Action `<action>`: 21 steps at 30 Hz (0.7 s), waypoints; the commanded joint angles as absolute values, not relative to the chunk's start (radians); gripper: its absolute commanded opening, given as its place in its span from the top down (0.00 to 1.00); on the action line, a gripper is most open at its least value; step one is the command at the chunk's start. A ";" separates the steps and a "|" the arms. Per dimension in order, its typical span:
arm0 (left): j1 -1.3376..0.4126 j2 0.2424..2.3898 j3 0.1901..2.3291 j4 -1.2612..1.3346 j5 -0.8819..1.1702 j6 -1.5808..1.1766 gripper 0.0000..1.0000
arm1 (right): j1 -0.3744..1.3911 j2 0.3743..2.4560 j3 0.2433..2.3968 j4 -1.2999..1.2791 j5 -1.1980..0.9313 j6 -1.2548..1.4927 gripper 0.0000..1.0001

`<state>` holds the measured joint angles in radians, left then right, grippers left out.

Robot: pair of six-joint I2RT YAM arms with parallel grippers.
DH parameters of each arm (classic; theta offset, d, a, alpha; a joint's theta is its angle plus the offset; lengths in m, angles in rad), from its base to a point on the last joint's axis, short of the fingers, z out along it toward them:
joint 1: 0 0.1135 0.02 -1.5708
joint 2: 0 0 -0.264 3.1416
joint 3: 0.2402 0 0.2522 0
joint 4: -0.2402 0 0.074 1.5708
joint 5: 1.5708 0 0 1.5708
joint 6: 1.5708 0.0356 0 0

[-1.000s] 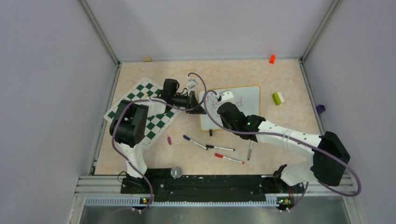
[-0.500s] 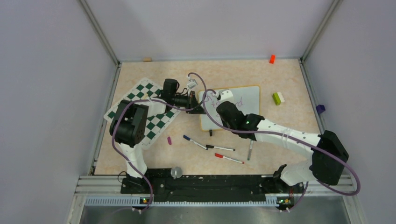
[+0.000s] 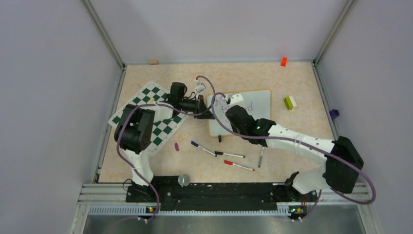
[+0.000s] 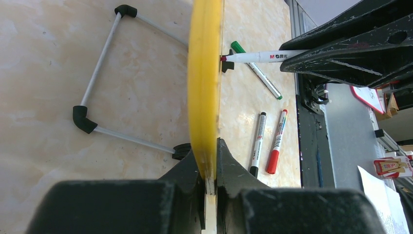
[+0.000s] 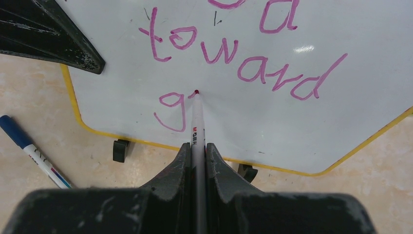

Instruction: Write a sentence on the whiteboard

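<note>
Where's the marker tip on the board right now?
Right wrist view: the marker, gripped in the right claw, has its tip on the whiteboard just right of the purple "g", under "toward".

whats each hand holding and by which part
Left hand clamps the whiteboard by its yellow frame edge. Right hand grips a marker by its barrel, tip on the board.

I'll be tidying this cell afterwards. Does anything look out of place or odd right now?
Only clutter: four markers lie scattered on the table near the whiteboard, and a small purple piece, probably a marker cap, sits loose beside the chessboard mat. Nothing looks spilled or broken.
</note>
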<state>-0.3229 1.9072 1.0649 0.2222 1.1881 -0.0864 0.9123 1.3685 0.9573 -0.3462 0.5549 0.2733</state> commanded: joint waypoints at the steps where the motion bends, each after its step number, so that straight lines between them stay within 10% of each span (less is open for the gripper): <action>1: -0.337 1.930 1.071 0.186 1.127 -0.030 1.00 | 0.895 1.343 0.942 -0.354 0.555 0.293 1.00; 21: -0.337 1.931 1.072 0.187 1.127 -0.031 1.00 | 0.896 1.361 0.952 -0.354 0.556 0.299 1.00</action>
<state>-0.3229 1.9072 1.0653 0.2207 1.1881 -0.0864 0.9092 1.3548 0.9234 -0.3607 0.5289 0.2996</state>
